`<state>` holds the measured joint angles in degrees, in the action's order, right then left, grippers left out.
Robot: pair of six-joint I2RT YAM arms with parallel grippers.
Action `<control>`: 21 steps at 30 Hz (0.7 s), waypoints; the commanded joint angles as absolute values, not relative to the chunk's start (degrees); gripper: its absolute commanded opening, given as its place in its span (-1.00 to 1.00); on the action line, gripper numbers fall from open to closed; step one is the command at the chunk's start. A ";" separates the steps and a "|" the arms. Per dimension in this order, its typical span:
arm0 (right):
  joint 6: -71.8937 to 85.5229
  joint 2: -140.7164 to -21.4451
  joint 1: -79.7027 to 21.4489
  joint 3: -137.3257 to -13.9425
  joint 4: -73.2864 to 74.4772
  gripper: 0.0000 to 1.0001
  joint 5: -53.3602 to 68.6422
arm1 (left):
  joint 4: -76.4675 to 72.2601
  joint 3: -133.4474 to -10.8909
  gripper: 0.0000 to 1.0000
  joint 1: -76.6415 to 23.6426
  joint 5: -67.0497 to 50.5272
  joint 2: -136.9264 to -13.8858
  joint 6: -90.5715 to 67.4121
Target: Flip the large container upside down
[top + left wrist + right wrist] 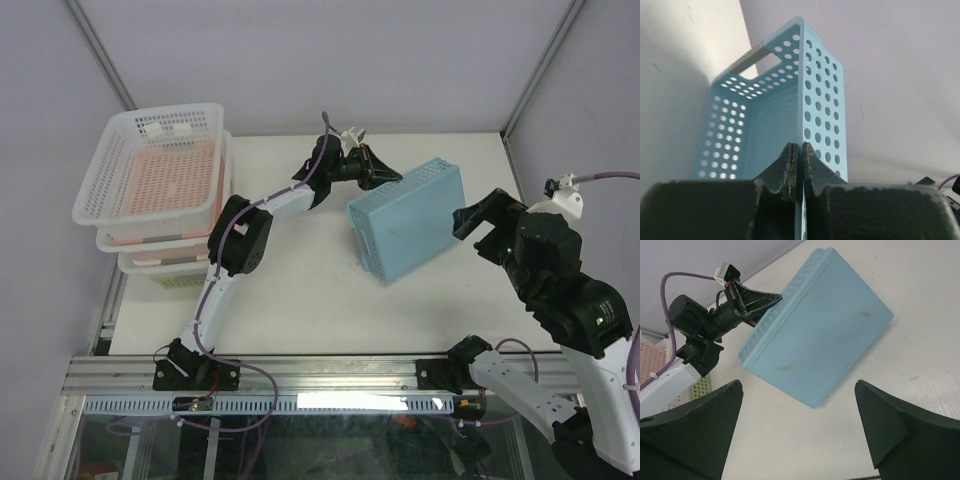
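Observation:
A white perforated basket with a flared rim sits on top of a stack at the table's far left, away from both grippers. My left gripper (385,178) (800,150) is shut on the rim wall of the large container, a light blue perforated basket (410,220) (765,125) (820,335). That basket is tipped up in mid table, its smooth base facing up and toward the right arm. My right gripper (475,225) (799,385) hangs open just right of the blue basket, nothing between its fingers.
Under the white basket lie a pink basket (165,185), another white one and a pale green one (175,280). An aluminium rail (330,372) runs along the near table edge. Grey walls close in the back and sides.

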<state>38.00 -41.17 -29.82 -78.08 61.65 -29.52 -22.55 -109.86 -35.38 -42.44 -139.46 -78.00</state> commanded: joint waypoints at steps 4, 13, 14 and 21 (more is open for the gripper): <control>41.98 -42.89 -29.62 -76.40 64.15 0.96 -26.10 | -15.07 -115.66 -1.00 -33.08 -41.45 -142.33 -68.06; 47.33 -43.62 -29.65 -67.41 66.91 0.96 -21.74 | -7.77 -113.04 -0.21 -33.18 -37.12 -141.10 -59.95; 48.14 -43.42 -29.62 -65.34 66.38 0.96 -20.96 | -7.33 -112.63 -0.12 -33.22 -36.75 -140.85 -59.26; 53.16 -41.40 -29.57 -51.51 59.08 0.97 -15.62 | -2.57 -112.28 0.56 -34.02 -33.85 -139.97 -54.92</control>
<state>48.31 -42.81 -29.82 -55.70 64.73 -18.83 -3.97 -111.90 -32.82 -36.49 -142.96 -60.01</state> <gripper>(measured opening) 0.982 0.713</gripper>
